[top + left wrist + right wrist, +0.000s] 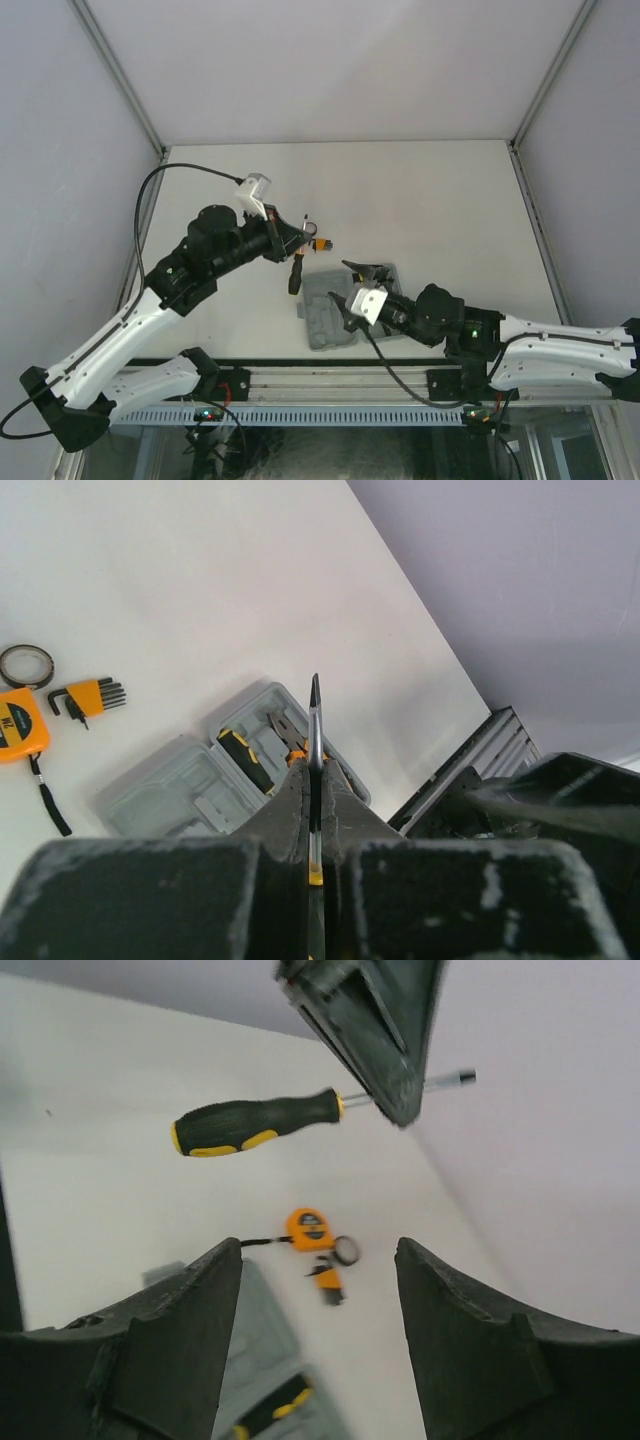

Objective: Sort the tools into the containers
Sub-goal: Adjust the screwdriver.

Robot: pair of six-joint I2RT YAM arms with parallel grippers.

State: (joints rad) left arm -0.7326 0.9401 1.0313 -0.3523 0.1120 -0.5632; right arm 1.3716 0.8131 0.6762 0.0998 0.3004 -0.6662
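The left gripper [312, 780] is pressed together on the thin metal rod of a screwdriver [260, 1125] and holds it up in the air, near the case [170, 790] and a bit to its side. The fat handle sticks out free. I think that is the tricky part: the rod is smooth and the handle is heavy, so the tool could slip, spin or drop. It could also land across its slot and not lie flat. The right gripper [366, 272] is spread wide with nothing in it, right over the case, so the two arms could bump if the left one comes in. Count: two screwdrivers, the one held and another [245, 760] in the case. One pliers [290, 742] in the case. One tape [20, 725], one hex key set [90, 695] and one ring [25, 663], close together on the table [200, 580]. One case.
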